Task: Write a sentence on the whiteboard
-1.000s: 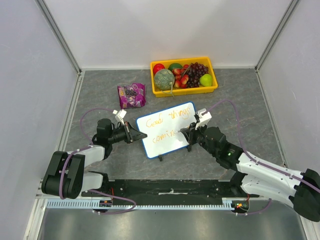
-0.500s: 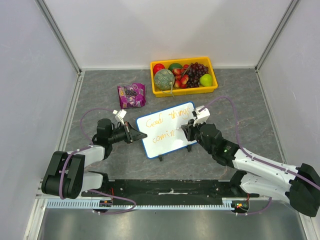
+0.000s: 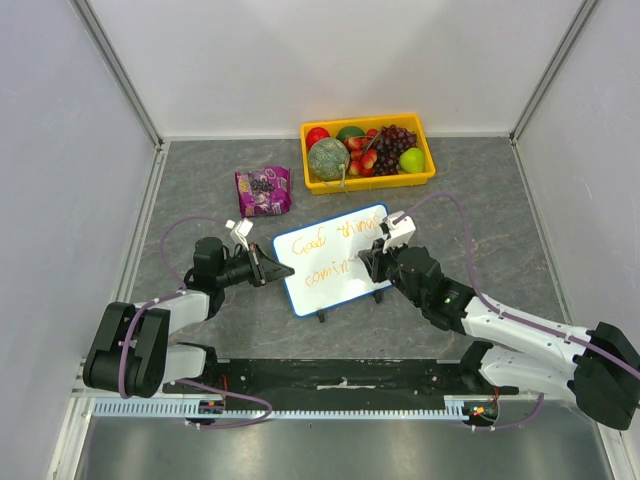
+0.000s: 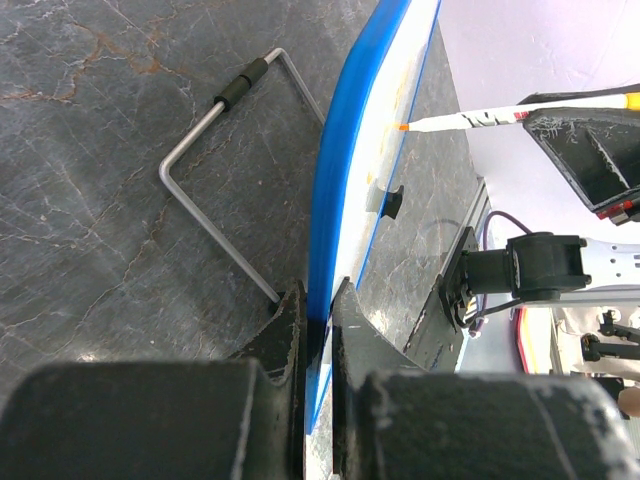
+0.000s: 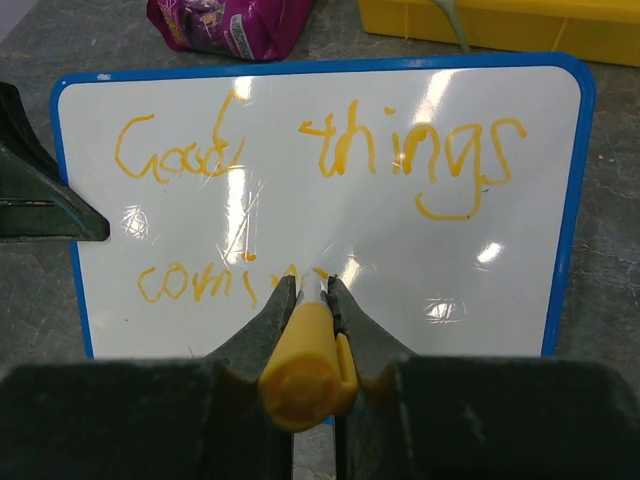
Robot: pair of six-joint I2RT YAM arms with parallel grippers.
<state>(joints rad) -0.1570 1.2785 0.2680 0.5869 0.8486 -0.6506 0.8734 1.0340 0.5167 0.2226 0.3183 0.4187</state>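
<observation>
The whiteboard (image 3: 330, 262) with a blue rim stands tilted on its wire feet in the middle of the table. Orange handwriting (image 5: 320, 150) on it reads "Good things" above "comin" (image 5: 215, 283). My left gripper (image 3: 268, 270) is shut on the board's left edge (image 4: 330, 260). My right gripper (image 3: 368, 262) is shut on an orange-capped marker (image 5: 305, 355), whose tip (image 4: 404, 127) touches the board at the end of the lower line.
A yellow tray (image 3: 420, 175) of fruit stands behind the board. A purple snack bag (image 3: 262, 190) lies to the back left. The board's wire stand (image 4: 215, 165) rests on the grey table. Walls close in left, right and back.
My right gripper with the marker has shifted slightly left and toward the board along the lower line. The left gripper and the board have stayed still.
</observation>
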